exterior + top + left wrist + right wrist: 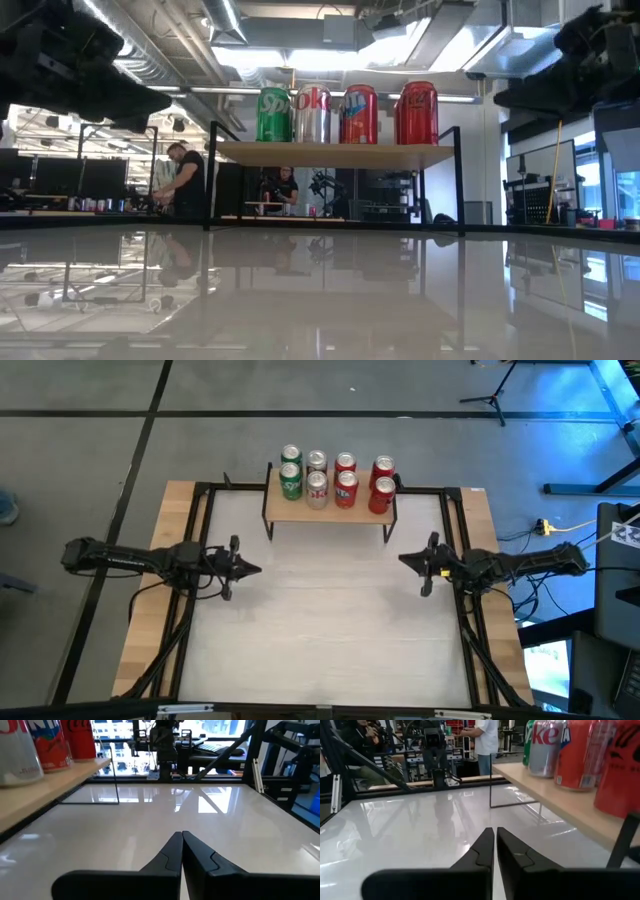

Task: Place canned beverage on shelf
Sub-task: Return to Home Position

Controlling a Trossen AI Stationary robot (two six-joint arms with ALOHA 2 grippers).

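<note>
You have eight cans [346, 482] standing in two rows on the shelf [330, 514] at the back of the table [330, 630], with your left gripper [258, 570] and right gripper [402, 560] hovering well apart in front of it, fingers pressed together.

Eight cans [317, 488] in two rows on the shelf [330, 514]
</note>
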